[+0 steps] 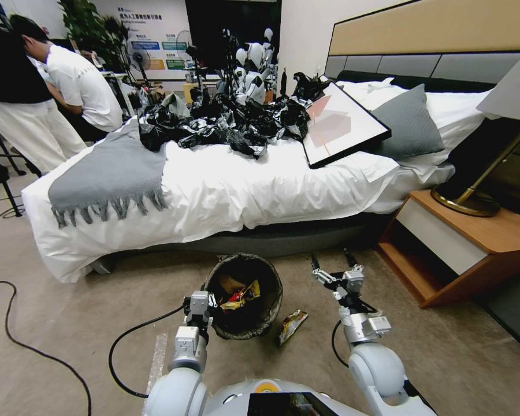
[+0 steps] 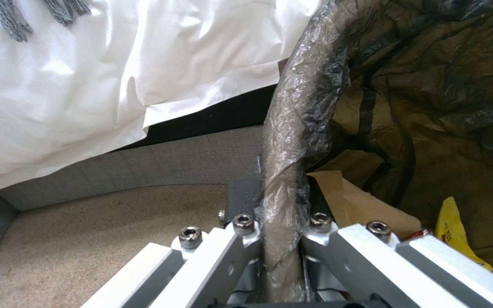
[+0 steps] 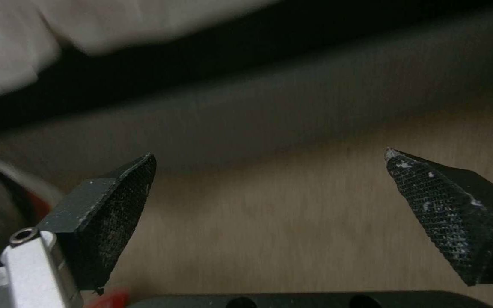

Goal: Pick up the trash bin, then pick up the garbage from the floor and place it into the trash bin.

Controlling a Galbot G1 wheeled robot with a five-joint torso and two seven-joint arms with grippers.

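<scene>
- The left gripper is clenched on the near rim of the small round trash bin lined with a dark bag, holding it tilted; that step looks done.
- Inside lie red-and-yellow wrappers and crumpled brown paper.
- The right gripper, jaws spread and empty, hovers above the floor.
- One shiny snack packet lies just beside the bin, apparently the last piece.
- Beyond stands the white-sheeted bed.

At lower centre of the frame the left gripper has its jaws clamped on the bag-wrapped rim of the trash bin. Inside, at lower right, lie brown paper and a yellow wrapper. A white bedsheet fills the upper left.
</scene>
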